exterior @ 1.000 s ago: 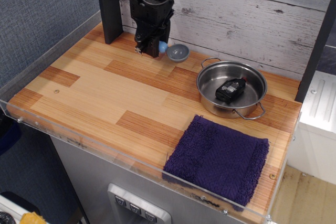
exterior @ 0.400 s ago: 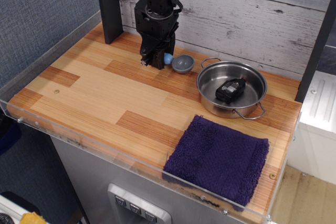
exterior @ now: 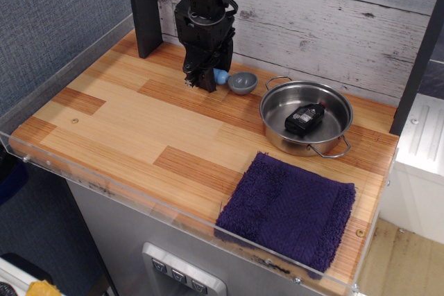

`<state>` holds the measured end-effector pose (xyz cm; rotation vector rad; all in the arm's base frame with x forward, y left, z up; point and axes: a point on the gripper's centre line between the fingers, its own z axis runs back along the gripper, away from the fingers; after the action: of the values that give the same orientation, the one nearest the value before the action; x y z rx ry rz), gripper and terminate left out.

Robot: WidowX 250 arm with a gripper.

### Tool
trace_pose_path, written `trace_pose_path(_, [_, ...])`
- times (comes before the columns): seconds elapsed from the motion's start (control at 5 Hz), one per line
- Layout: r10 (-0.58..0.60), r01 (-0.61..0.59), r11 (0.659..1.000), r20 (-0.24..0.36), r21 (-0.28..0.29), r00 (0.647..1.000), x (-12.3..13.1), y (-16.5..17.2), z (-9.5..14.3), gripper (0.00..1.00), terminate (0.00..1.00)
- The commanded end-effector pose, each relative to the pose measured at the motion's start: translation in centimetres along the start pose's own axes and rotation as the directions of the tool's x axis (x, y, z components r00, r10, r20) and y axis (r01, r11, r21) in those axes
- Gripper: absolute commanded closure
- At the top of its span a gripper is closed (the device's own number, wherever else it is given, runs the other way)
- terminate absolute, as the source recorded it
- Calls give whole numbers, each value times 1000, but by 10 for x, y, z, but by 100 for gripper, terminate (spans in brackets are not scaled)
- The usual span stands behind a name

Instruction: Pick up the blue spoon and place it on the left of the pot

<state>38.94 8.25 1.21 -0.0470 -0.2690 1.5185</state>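
Note:
The blue spoon point(exterior: 236, 80) lies low over the wooden table point(exterior: 125, 116), just left of the pot, with its grey bowl toward the pot and its light-blue handle running into the fingers. My gripper point(exterior: 202, 81) points straight down at the handle end and is opening around it; the fingertips are dark and partly hide the handle. The pot point(exterior: 306, 117), a shallow steel pan with two wire loop handles, stands at the right and holds a small black object point(exterior: 304, 118). A narrow gap separates the spoon's bowl from the pot's left handle.
A purple towel point(exterior: 291, 209) lies at the front right. A dark post point(exterior: 143, 8) rises at the back left beside the arm. A clear plastic lip point(exterior: 104, 184) runs along the front edge, and a plank wall closes the back.
The gripper carried the spoon down and to the right a little, keeping it just left of the pot. In the last half second it barely shifted.

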Motion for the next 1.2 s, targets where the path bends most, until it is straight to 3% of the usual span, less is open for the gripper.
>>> trace_pose_path(0.0, [11, -10, 999, 6, -32, 1000, -6, 1, 22, 0, 0])
trace_pose_path(0.4, [9, -9, 997, 1, -81, 1000, -9, 0, 52, 0, 0])
trace_pose_path(1.0, [36, -38, 970, -14, -239, 999, 0, 5, 145, 0, 0])
